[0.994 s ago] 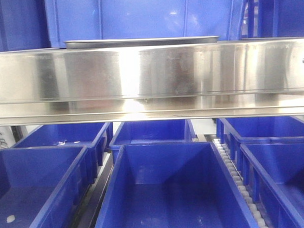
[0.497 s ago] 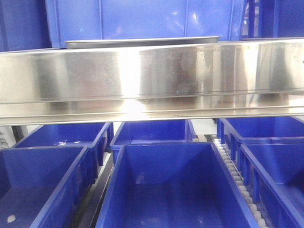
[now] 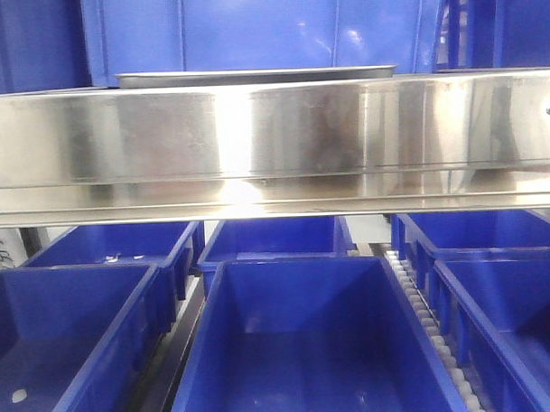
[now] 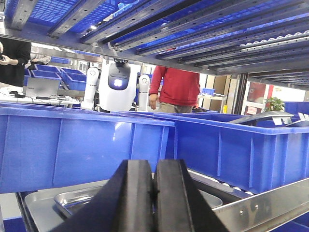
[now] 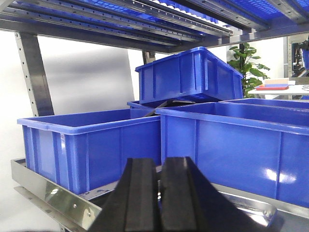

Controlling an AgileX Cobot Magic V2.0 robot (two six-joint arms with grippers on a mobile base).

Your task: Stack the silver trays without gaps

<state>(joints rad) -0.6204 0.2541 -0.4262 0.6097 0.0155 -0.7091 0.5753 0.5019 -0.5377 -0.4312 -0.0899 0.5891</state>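
Observation:
In the front view, only the thin rim of the silver trays (image 3: 252, 76) shows, just above the steel rail. In the left wrist view, a silver tray (image 4: 36, 205) lies flat on the shelf behind my fingers, with a second tray rim (image 4: 72, 198) sitting inside it. My left gripper (image 4: 154, 193) is shut and empty, just in front of the trays. My right gripper (image 5: 159, 193) is shut and empty. A silver tray's rounded corner (image 5: 253, 210) shows at its lower right. Neither gripper shows in the front view.
A long mirror-like steel rail (image 3: 273, 138) with screws runs across the shelf front. It also shows in the left wrist view (image 4: 263, 205) and in the right wrist view (image 5: 53, 193). Deep blue bins (image 3: 298, 350) stand below, and others (image 4: 72, 145) stand behind the trays. A shelf deck is close overhead.

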